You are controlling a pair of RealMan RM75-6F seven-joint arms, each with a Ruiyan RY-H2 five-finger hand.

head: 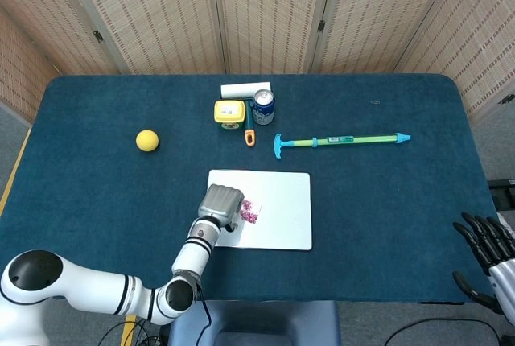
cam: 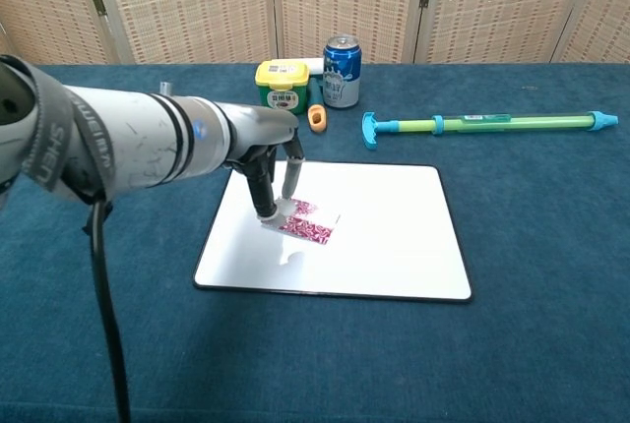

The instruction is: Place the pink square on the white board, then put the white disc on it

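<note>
We find the left hand [cam: 273, 179] pinching the white disc [cam: 271, 214] over the pink square's [cam: 310, 225] edge; releasing here risks it landing off-centre. Right hand [head: 492, 256] is empty, fingers spread.

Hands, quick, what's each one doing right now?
Left hand: pinching the white disc over the pink square.
Right hand: open, holding nothing, at the table's edge.
</note>
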